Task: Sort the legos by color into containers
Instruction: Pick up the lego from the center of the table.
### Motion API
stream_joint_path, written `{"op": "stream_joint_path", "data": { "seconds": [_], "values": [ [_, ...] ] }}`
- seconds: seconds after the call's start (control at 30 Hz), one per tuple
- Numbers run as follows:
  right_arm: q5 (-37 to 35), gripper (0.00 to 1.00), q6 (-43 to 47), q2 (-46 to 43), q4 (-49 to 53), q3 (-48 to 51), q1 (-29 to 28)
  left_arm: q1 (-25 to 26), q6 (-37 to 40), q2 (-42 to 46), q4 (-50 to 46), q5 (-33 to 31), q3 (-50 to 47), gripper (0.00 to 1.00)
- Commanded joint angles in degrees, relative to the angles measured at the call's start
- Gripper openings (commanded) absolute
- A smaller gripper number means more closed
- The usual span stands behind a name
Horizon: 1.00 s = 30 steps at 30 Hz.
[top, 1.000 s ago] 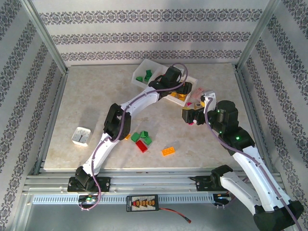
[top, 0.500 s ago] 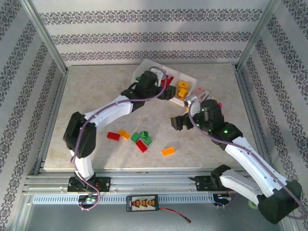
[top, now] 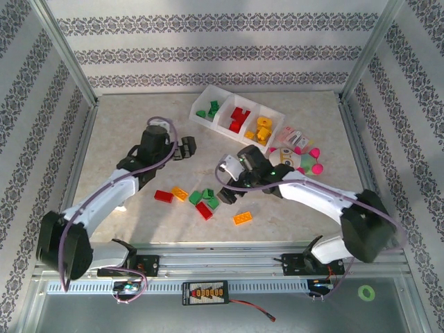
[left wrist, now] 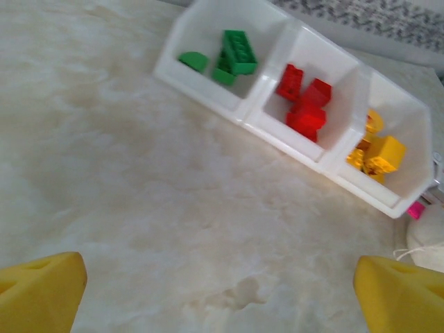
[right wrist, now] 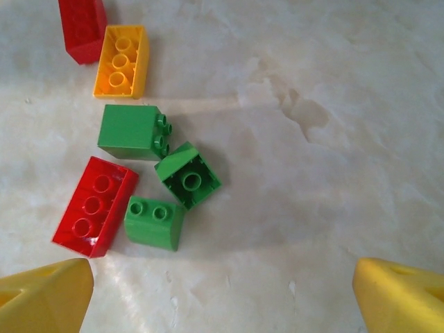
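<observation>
The containers (top: 220, 123) are one white three-bin tray at the back, also in the left wrist view (left wrist: 250, 114). Its bins hold green (left wrist: 232, 55), red (left wrist: 305, 104) and yellow legos (left wrist: 378, 152). My left gripper (top: 186, 147) hangs open left of the tray over bare table, nothing between its yellow fingertips (left wrist: 41, 291). My right gripper (top: 225, 195) hovers open beside the loose pile. That pile shows three green legos (right wrist: 187, 175), a red one (right wrist: 96, 206), an orange one (right wrist: 122, 61) and another red (right wrist: 83, 28). An orange lego (top: 243, 218) lies apart.
A plush toy and a clear packet (top: 298, 149) lie right of the tray, behind the right arm. A red lego (top: 164, 196) and an orange one (top: 180, 193) sit close to the left forearm. The metal rail (top: 222, 260) borders the table's near edge.
The left arm drew back from the tray toward the left and its gripper opened wider. The right arm swung left from the plush toy to the loose pile.
</observation>
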<state>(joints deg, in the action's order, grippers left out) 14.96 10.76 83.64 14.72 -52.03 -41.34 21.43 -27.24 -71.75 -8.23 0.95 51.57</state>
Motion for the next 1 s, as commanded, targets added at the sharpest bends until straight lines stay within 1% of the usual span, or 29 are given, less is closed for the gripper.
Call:
{"op": "stream_joint_path", "data": {
  "seconds": [0.0, 0.1, 0.23, 0.47, 0.57, 0.73, 0.8, 0.87, 0.97],
  "values": [
    [-1.2, 0.93, 7.3, 5.3, -2.2, -4.1, -1.5, -1.6, -1.5, 5.0, -7.1, -2.9, -3.6, 0.99],
    [0.5, 0.87, 9.6, 10.5, -1.6, -7.0, -2.5, -2.2, -1.4, 9.1, -10.0, -3.2, -5.9, 1.0],
    [1.8, 0.85, 11.2, 16.0, -0.8, -10.6, -3.4, -2.6, 0.4, 13.8, -14.4, -2.7, -7.7, 0.99],
    [1.4, 0.82, 12.8, 23.0, 1.4, -15.2, -4.2, -2.9, 1.6, 20.5, -22.2, -3.6, -9.3, 0.99],
    [0.9, 0.82, 13.6, 25.0, 3.1, -16.7, -4.5, -2.9, 1.7, 22.0, -22.6, -4.0, -10.1, 0.99],
    [-0.5, 0.79, 14.5, 27.1, 5.5, -18.6, -4.7, -2.9, 1.5, 21.8, -22.0, -3.9, -10.6, 0.99],
    [-1.7, 0.77, 13.8, 27.8, 5.7, -19.3, -4.5, -2.9, 1.5, 21.6, -21.4, -3.7, -10.6, 0.99],
    [-2.3, 0.71, 12.8, 28.3, 5.6, -20.0, -4.3, -2.9, 1.7, 21.4, -21.1, -3.5, -10.7, 0.99],
    [-2.8, 0.69, 11.6, 28.6, 5.3, -20.6, -3.9, -2.9, 2.7, 21.5, -20.8, -3.0, -10.8, 0.99]
  ]
}}
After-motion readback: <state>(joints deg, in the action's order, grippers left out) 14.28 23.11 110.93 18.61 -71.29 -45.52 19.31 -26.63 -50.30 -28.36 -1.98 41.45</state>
